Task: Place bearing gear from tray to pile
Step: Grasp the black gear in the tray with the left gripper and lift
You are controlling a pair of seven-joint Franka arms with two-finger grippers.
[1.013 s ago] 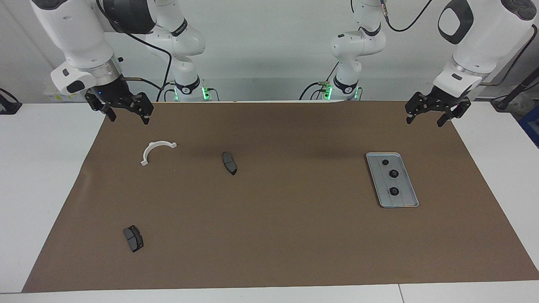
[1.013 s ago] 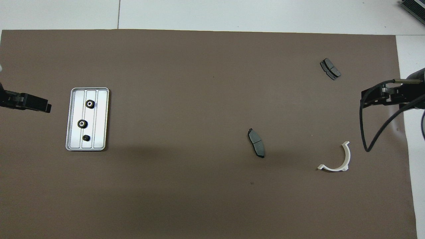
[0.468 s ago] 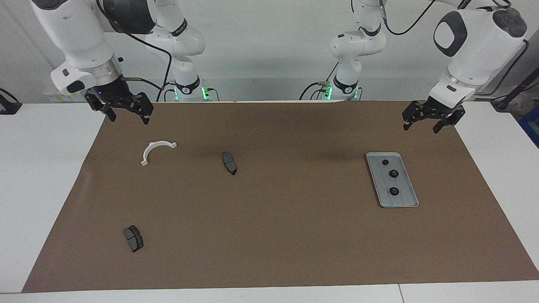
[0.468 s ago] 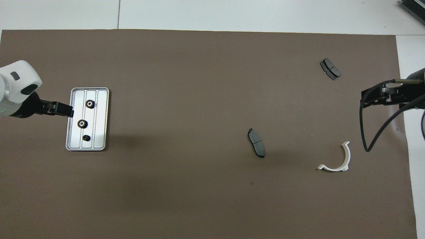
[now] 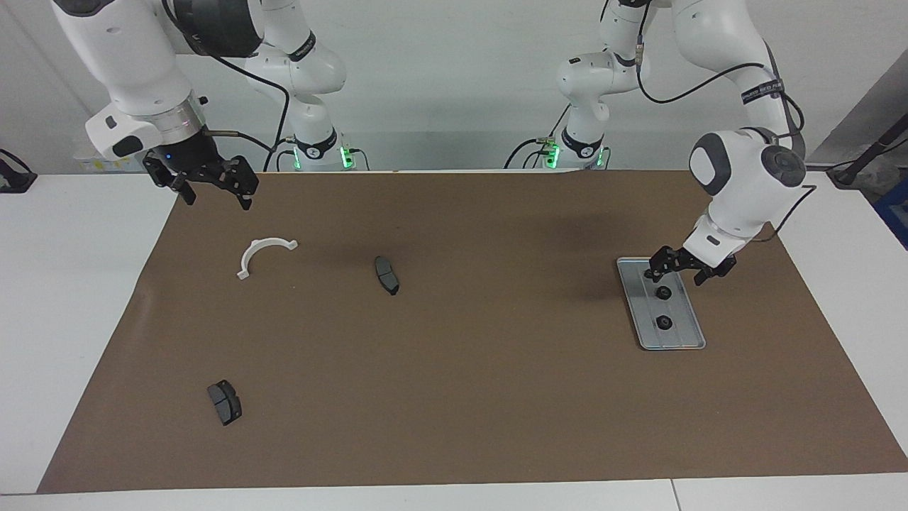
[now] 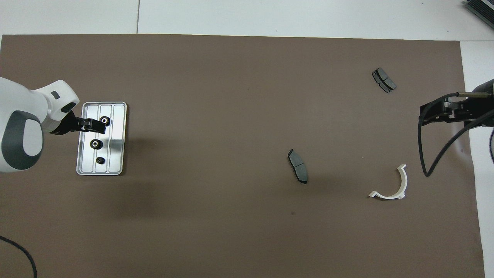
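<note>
Facing view first. The left gripper [image 5: 684, 265] hangs low over the tray [image 5: 691, 339], fingers spread, nothing between them, set over the tray where the gears [image 5: 662, 292] sit in a row, on the half away from the robots. That spread suits a top-down pick: the jaws need room to drop either side of a small round part. The tips are not touching anything yet; they are well clear. The tray lies toward the left arm's end of the table, so this arm is the natural one for the fetch. The pile, a bracket [image 5: 264, 254] and two pads [image 5: 386, 275], sits well apart toward the right arm's end. The right gripper [image 5: 211, 189] waits there, raised over the mat's edge, fingers parted and empty.

Half a second back the left gripper was high; now it is down over the tray, wrist swung in.

Overhead view. The left gripper [image 6: 92, 124] covers the tray's [image 6: 117, 135] edge, tips pointing at the gear [image 6: 104, 121] farthest from the robots; two more gears lie in line nearer the robots. The bracket [image 6: 393, 187] and pads [image 6: 298, 166] are unmoved; the right gripper [image 6: 438, 114] has not shifted. A second ago the left gripper was beside the tray, not above it.
</note>
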